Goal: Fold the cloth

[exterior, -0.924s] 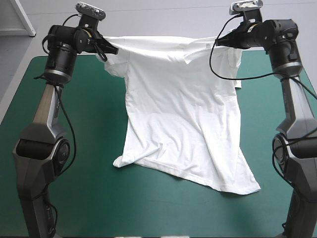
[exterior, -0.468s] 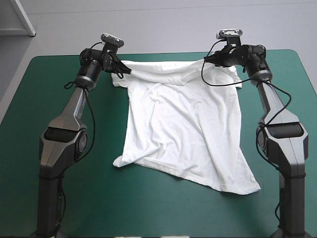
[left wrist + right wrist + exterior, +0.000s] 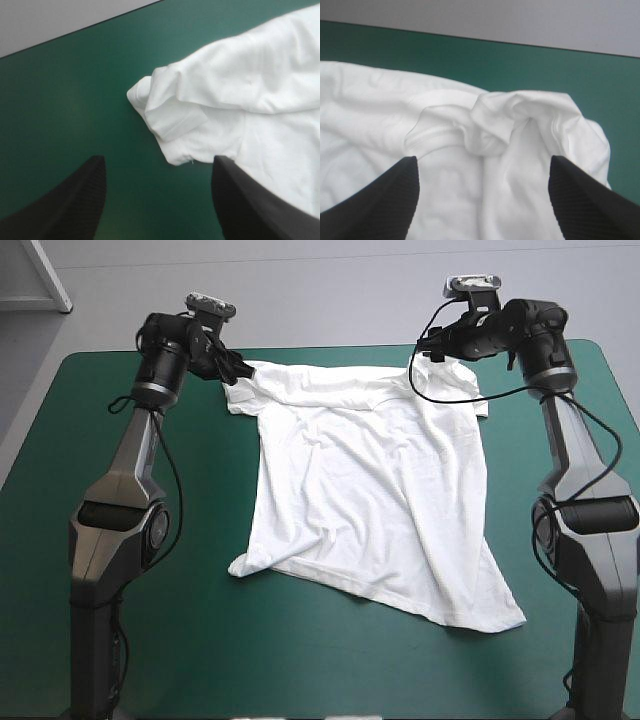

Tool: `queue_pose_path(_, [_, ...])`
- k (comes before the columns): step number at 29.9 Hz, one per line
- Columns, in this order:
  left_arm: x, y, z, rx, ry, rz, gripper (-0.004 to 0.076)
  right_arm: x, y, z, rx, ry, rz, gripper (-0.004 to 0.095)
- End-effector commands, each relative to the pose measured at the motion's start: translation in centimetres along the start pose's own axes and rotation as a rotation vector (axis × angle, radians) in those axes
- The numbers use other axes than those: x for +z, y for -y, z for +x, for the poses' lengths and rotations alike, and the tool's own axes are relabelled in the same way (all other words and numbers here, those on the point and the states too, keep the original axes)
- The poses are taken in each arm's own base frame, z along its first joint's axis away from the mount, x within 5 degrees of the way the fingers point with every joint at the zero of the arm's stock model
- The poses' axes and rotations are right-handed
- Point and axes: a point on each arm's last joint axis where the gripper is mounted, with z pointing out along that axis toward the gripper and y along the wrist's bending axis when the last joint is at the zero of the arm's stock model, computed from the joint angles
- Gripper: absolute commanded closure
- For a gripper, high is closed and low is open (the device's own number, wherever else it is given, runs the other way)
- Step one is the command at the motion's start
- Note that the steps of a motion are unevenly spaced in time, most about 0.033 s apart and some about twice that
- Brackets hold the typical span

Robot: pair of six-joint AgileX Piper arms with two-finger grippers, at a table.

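Currently, one T-shirt (image 3: 380, 490) lies spread on the teal-green table (image 3: 130, 650), with its collar toward the far edge. Two arms reach toward that edge, one at each shoulder of the garment. The left gripper (image 3: 232, 370) stands wide open and holds nothing; the sleeve (image 3: 175, 125) lies just ahead of its black fingers (image 3: 75, 200). The right gripper (image 3: 425, 350) is likewise spread and empty over the bunched shoulder fabric. Earlier, both grippers pinched the shoulders and held the top edge lifted; now the fabric is released.
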Motion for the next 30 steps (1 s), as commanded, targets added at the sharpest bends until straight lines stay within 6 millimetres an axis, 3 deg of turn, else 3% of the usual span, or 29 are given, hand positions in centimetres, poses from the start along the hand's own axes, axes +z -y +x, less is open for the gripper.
queue_pose_path(1, [-8.2, 0.1, -1.4, -0.097, 0.085, 0.080, 0.0286, -8.2, -1.9, -1.5, -0.010, 0.001, -0.024, 0.0272])
queue_pose_path(6, [-12.4, 1.4, -1.4, -0.123, 0.136, 0.244, 0.0286, -12.9, -3.3, -0.9, 0.021, -0.010, -0.038, 0.0275])
queue_pose_path(9, [-13.8, 1.3, 0.4, -0.082, 0.069, 0.215, 0.0286, -15.0, -3.8, 1.0, 0.002, -0.061, 0.015, 0.0275])
queue_pose_path(13, [-13.7, 1.5, 4.7, -0.021, -0.101, 0.175, 0.0286, -17.0, -4.1, 5.5, -0.007, -0.179, 0.046, 0.0275])
queue_pose_path(21, [-15.1, 4.6, 14.2, -0.052, -0.329, 0.358, 0.0286, -21.0, -4.8, 13.3, -0.016, -0.229, 0.056, 0.0275])
queue_pose_path(26, [-17.3, 6.9, 19.2, -0.027, -0.356, 0.385, 0.0312, -22.4, -5.0, 17.5, -0.004, -0.263, 0.054, 0.0275])
queue_pose_path(30, [-17.6, 9.4, 21.9, 0.011, -0.300, 0.408, 0.0328, -23.4, -5.2, 20.0, -0.002, -0.286, 0.053, 0.0275])
